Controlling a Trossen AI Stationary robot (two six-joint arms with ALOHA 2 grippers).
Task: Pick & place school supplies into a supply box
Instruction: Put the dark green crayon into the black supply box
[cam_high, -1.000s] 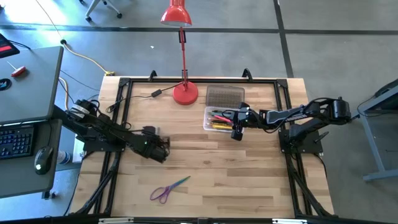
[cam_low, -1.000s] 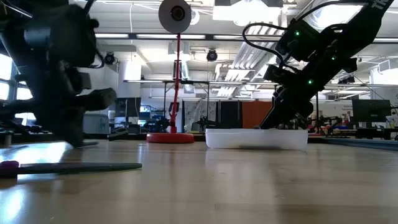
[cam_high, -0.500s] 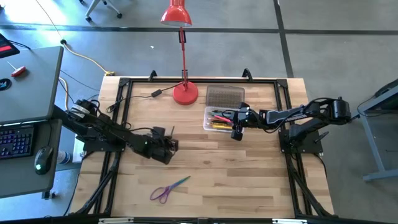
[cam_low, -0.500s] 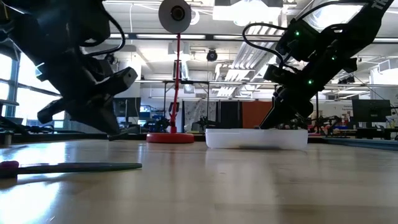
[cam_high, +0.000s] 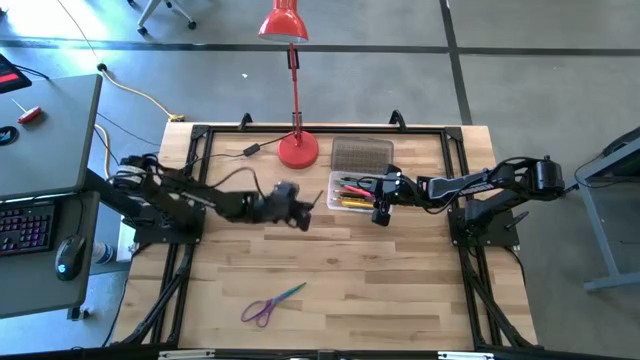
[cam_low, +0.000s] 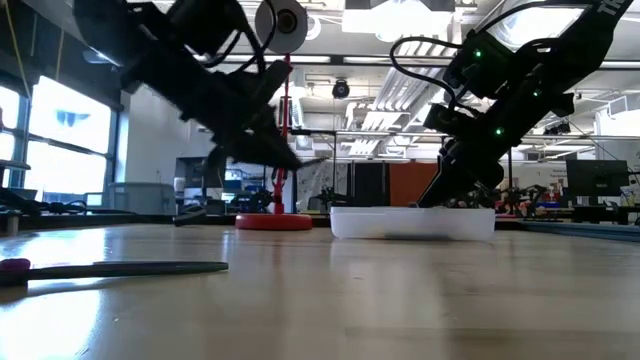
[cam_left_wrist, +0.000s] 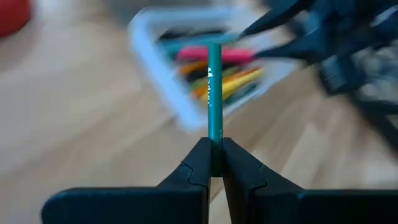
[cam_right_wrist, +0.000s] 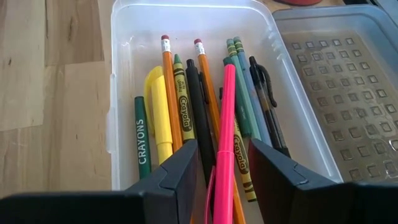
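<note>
My left gripper (cam_high: 300, 214) hangs over the table's middle, left of the supply box (cam_high: 338, 203), and is shut on a green pencil (cam_left_wrist: 214, 81). The box is a clear case holding several pens, pencils and crayons (cam_right_wrist: 180, 106). Its bumpy lid (cam_high: 361, 155) lies open on the far side. My right gripper (cam_right_wrist: 224, 168) is open over the box's right end, its fingers either side of a pink marker (cam_right_wrist: 225, 118) that lies in the box. Purple-handled scissors (cam_high: 270, 303) lie flat near the front edge. My left gripper pinches the green pencil near one end (cam_left_wrist: 214, 138) between its two fingertips. The pencil sticks straight out ahead of the fingers toward the box. The fingers slant down from the table's left. In the low view the pencil (cam_low: 312, 160) is clear of the table.
A red desk lamp stands with its round base (cam_high: 298, 150) at the far edge, left of the lid. A cable (cam_high: 225, 155) runs along the far left. Bare wood lies between the scissors and the box.
My left gripper has swung from the table's left-middle toward the far right, to the supply box. It has risen and rolled, so it now points at the box with the pencil ahead of it. My right gripper has kept still.
</note>
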